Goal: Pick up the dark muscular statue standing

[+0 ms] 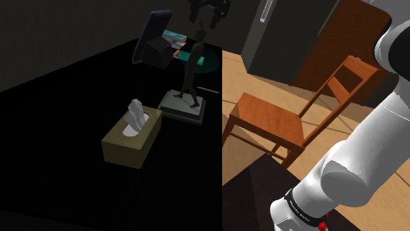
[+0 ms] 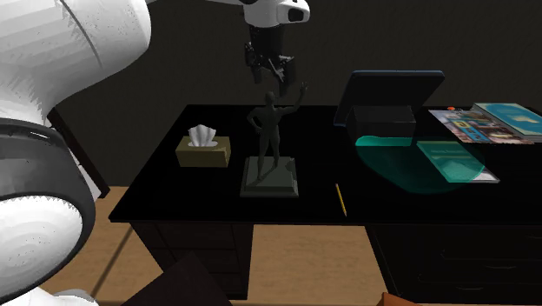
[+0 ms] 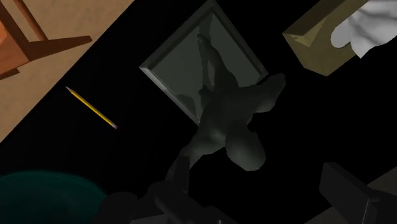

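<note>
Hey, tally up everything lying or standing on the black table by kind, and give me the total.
Dark statue: 1
Tissue box: 1
Yellow pencil: 1
Open dark case: 1
Teal round mat: 1
Books or magazines: 3
Total: 8

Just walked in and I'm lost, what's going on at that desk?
A white robot arm is going for the dark statue, which stands upright on its square base on the black desk. The gripper hangs just above the statue, its fingers apart and touching nothing. A tissue box sits on one side of the statue, a pencil on the other.
</note>
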You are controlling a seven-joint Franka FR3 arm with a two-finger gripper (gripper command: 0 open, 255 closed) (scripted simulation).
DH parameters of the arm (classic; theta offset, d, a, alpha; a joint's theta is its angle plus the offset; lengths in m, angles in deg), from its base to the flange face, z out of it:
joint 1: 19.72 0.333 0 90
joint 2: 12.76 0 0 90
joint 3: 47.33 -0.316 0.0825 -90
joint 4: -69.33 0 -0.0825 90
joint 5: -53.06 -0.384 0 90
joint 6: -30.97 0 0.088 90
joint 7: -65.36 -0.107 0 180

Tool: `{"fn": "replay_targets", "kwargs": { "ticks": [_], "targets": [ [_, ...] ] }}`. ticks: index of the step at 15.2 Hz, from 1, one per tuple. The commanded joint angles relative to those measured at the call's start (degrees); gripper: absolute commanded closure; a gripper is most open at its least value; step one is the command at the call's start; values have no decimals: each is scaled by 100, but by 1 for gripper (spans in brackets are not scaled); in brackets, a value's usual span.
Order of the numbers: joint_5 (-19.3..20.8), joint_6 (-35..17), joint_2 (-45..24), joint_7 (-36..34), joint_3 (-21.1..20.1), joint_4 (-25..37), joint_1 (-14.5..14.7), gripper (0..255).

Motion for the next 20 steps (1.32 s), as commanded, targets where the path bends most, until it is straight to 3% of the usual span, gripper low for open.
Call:
{"fn": "replay_targets", "kwargs": {
  "ticks": [1,6,7,16,20],
  "targets": [
    [-16,-167,66,18,4,-229,-4,0],
    [-44,-482,193,50,12,-670,-11,0],
    [-43,-481,194,49,11,-670,-11,255],
    [-44,-482,192,50,11,-670,-11,255],
    [-12,-129,49,13,2,-174,-3,255]
  ]
}}
